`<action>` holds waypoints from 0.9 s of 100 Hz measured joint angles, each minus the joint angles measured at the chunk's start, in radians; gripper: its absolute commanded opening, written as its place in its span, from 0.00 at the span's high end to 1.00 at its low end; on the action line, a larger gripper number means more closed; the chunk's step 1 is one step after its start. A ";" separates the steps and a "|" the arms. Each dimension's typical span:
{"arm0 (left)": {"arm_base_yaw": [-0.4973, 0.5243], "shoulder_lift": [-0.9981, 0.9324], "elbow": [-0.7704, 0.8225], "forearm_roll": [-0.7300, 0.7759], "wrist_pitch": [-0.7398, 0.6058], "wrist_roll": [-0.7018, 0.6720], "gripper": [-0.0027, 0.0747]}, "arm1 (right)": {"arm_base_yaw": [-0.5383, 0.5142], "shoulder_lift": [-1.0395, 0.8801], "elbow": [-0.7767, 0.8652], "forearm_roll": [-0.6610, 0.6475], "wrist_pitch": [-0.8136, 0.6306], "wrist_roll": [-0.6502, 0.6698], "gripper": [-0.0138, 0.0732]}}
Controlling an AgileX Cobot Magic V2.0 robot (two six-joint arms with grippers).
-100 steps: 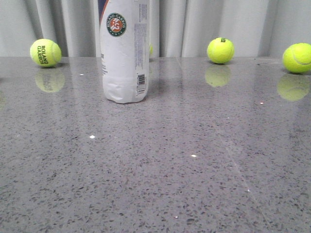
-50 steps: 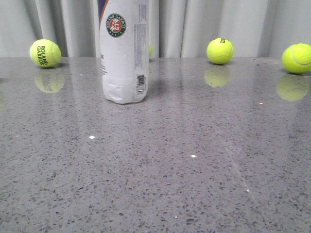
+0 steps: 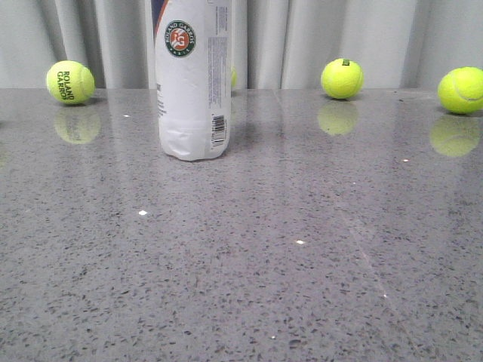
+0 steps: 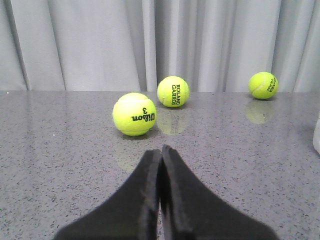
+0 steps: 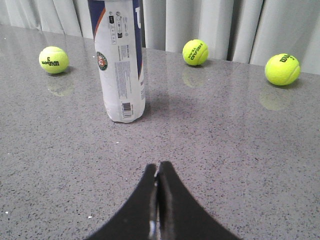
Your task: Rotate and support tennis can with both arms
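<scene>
Tennis can: the long cylinder with white label, round Roland Garros logo and barcode (image 3: 193, 79) stands upright on the grey speckled stone worktop (image 3: 249, 264), toward the far edge and left of its middle; its top is cut off by the picture.
My left gripper: the matte black wedge-shaped gripper (image 4: 160, 152) has its two fingers pressed together, nothing between them. It is low over the worktop, apart from the can.
My right gripper: the second black wedge gripper (image 5: 158, 169) is also fully closed and empty. It points at the can, which is well apart from it.
Balls: a yellow Roland Garros tennis ball (image 3: 70, 82) lies by the far edge, left of the can; two more yellow balls (image 3: 342, 78) lie along the far edge on the right.
Behind: a pale grey pleated curtain (image 3: 339, 34).
</scene>
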 measured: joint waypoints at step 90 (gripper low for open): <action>0.000 0.000 0.000 0.000 0.000 0.000 0.99 | -0.114 0.000 0.023 -0.057 -0.079 0.000 0.92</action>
